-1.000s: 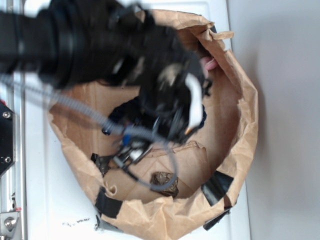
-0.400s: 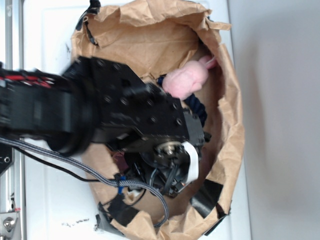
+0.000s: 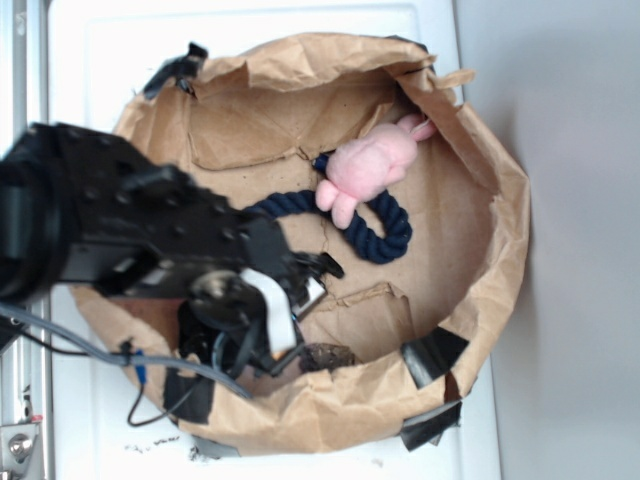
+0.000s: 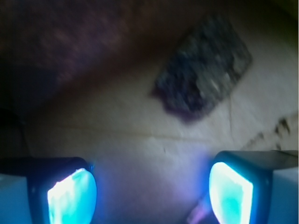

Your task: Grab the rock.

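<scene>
The rock (image 3: pixel 328 356) lies on the brown paper floor of the big paper bowl (image 3: pixel 505 240), close to its near wall and beside a black tape patch (image 3: pixel 434 355). The black arm (image 3: pixel 110 225) reaches in from the left rim. Its gripper (image 4: pixel 150 191) sits just beside the rock, not touching it. In the wrist view the two fingers (image 4: pixel 232 190) are wide apart with nothing between them, and the rock (image 4: pixel 203 77) shows ahead of them, a bit to the right.

The rock looks hard and bumpy, and I think it is heavy for its size. It will not squash, so the fingers can squeeze it firmly. Its rough skin should help it stay put. The best hold looks like across its two flatter sides, near the middle, so it does not tip out.

A pink bunny (image 3: pixel 366 166) and a blue rope (image 3: pixel 370 233) lie well apart from it, nearer the far wall.
</scene>
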`<action>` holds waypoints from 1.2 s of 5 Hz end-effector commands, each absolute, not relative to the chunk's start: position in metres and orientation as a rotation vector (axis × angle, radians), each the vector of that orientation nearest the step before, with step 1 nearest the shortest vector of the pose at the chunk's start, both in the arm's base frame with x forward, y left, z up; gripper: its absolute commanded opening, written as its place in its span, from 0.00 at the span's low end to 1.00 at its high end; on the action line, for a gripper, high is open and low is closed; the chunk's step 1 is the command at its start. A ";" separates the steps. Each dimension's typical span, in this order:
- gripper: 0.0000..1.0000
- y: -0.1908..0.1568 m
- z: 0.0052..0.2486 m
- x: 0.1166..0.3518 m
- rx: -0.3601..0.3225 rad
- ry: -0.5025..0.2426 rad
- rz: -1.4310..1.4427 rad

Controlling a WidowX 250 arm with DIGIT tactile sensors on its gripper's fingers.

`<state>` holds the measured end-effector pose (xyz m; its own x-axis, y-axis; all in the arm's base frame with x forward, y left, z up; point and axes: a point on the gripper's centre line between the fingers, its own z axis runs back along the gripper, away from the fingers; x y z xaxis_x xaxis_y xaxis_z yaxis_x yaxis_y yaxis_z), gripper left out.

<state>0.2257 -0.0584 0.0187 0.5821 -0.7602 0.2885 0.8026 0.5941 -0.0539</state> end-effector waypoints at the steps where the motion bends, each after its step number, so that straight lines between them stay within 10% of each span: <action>1: 1.00 -0.071 0.012 0.211 -0.168 -0.185 -0.955; 3: 1.00 -0.071 0.012 0.211 -0.168 -0.185 -0.955; 6: 1.00 -0.096 0.081 0.345 -0.251 -0.234 -0.946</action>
